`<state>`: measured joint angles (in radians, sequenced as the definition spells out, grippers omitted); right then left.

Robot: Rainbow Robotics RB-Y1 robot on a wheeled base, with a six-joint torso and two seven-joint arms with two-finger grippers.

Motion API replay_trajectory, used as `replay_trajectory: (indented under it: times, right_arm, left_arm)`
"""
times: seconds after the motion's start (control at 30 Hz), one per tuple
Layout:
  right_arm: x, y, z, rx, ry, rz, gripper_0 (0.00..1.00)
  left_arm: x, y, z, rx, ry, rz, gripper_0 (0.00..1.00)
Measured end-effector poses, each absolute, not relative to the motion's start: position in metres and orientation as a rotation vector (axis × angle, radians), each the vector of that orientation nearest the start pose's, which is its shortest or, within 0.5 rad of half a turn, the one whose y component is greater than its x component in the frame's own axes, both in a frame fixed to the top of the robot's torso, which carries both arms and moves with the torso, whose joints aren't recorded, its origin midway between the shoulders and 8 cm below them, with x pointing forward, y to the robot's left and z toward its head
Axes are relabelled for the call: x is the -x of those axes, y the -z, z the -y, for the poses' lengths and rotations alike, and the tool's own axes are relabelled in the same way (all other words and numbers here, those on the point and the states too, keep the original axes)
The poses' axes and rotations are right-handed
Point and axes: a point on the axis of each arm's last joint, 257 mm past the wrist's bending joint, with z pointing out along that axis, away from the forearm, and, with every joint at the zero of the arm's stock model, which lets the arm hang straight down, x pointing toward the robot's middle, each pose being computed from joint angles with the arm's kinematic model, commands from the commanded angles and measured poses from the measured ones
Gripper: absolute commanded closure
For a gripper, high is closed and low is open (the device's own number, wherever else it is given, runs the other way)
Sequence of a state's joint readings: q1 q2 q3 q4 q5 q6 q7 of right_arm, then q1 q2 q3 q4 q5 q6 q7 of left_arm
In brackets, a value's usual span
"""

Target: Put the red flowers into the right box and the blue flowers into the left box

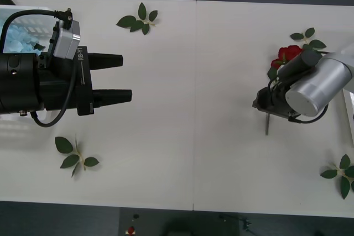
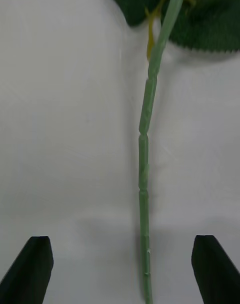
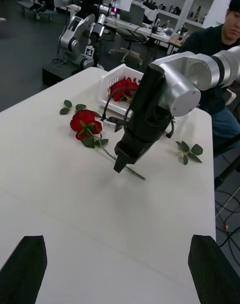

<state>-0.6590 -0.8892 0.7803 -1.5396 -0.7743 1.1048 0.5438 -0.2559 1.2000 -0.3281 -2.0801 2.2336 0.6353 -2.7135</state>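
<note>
Front view: the left gripper (image 1: pixel 123 78) is being held over the white surface (image 1: pixel 193 109) at the left, jaws released w/ nothing between them; behind its arm the left box (image 1: pixel 16 12) is being shown w/ blue flowers (image 1: pixel 19 40) lying inside; the right gripper (image 1: pixel 266 115) is being lowered-looking at the far right, pointed down near a stem; a red flower (image 1: pixel 286 54) is being seen on the surface just beyond that arm; loose leaf sprigs (image 1: pixel 138 20) are lying well apart on the surface.

Right wrist view: the green stem (image 2: pixel 144 184) is being framed between the two black fingertips (image 2: pixel 30 266), jaws released, no contact w/ the stem; dark leaves (image 2: pixel 210 18) are being seen at the stem's far end.

Left wrist view: the right gripper (image 3: pixel 121 166) is being held tip-down right at the stem of the red flower (image 3: pixel 85 122), which is lying flat on the surface; the right box (image 3: pixel 115 81) is standing beyond it w/ red flowers (image 3: pixel 122 87) inside.
</note>
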Motion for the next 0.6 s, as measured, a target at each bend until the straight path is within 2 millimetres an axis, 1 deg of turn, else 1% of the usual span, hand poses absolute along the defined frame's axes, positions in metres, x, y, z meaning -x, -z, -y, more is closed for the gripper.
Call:
replay_trajectory:
  times: [0.1, 0.17, 0.2, 0.27, 0.33, 0.43, 0.53, 0.6]
  right_arm:
    - [-0.536, 0.28, 0.268, -0.484, -0.186, -2.551, 0.0]
    - [-0.556, 0.266, 0.27, -0.562, -0.238, -2.495, 0.0]
    - [-0.565, 0.262, 0.272, -0.595, -0.255, -2.466, 0.0]
    - [-0.581, 0.264, 0.275, -0.642, -0.255, -2.429, 0.0]
    - [-0.591, 0.273, 0.275, -0.673, -0.233, -2.426, 0.0]
    - [-0.607, 0.283, 0.272, -0.672, -0.183, -2.414, 0.0]
    - [-0.622, 0.285, 0.266, -0.668, -0.151, -2.401, 0.0]
    - [-0.632, 0.283, 0.262, -0.669, -0.146, -2.378, 0.0]
  left_arm:
    - [-0.379, 0.058, -0.095, -1.155, 0.786, -1.478, 0.18]
    - [-0.379, 0.058, -0.095, -1.155, 0.786, -1.478, 0.18]
    - [-0.379, 0.058, -0.095, -1.155, 0.786, -1.478, 0.18]
    - [-0.379, 0.059, -0.095, -1.155, 0.786, -1.478, 0.18]
    - [-0.379, 0.059, -0.095, -1.155, 0.786, -1.478, 0.18]
    - [-0.379, 0.059, -0.095, -1.155, 0.786, -1.478, 0.17]
    - [-0.379, 0.059, -0.096, -1.154, 0.786, -1.479, 0.18]
    - [-0.379, 0.059, -0.096, -1.154, 0.786, -1.479, 0.18]
